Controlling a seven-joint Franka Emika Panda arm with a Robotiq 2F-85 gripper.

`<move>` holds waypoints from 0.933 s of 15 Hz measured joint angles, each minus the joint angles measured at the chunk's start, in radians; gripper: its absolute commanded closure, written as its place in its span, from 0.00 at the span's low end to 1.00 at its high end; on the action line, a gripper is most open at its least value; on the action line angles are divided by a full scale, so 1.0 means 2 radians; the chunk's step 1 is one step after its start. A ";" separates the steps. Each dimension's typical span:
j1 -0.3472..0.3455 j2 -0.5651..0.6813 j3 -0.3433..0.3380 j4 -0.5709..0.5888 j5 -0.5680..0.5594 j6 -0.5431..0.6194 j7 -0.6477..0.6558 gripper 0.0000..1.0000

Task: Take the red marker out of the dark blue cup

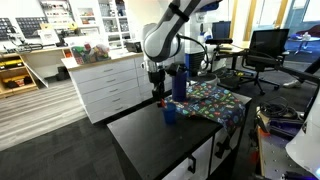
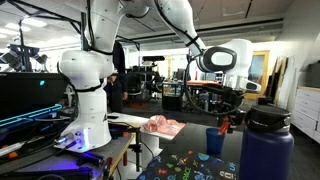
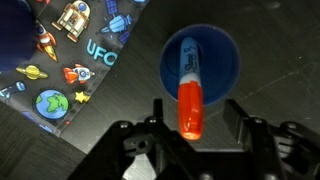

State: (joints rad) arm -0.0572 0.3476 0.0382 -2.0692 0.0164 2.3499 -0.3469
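The dark blue cup (image 3: 215,60) stands on the dark tabletop, seen from above in the wrist view. The red marker (image 3: 190,100) stands in it, whitish labelled part inside, red end pointing up at the camera. My gripper (image 3: 195,108) is open above and to one side of the cup, with a finger on either side of the marker's red end and gaps on both sides. In both exterior views the gripper (image 1: 160,92) (image 2: 226,120) hangs just above and to one side of the cup (image 1: 170,114) (image 2: 215,141).
A taller blue bottle with a dark cap (image 1: 179,84) (image 2: 266,150) stands on a space-patterned cloth (image 1: 215,101) (image 3: 70,60) next to the cup. The black table's edge (image 1: 150,160) runs near the front. White cabinets (image 1: 105,85) stand behind.
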 measured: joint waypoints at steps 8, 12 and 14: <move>-0.001 0.001 0.000 0.004 0.000 0.000 -0.002 0.92; -0.001 0.001 0.000 0.004 0.000 0.000 -0.003 0.92; -0.001 0.001 0.000 0.004 0.000 0.000 -0.003 0.92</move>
State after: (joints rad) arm -0.0600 0.3501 0.0383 -2.0603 0.0166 2.3505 -0.3527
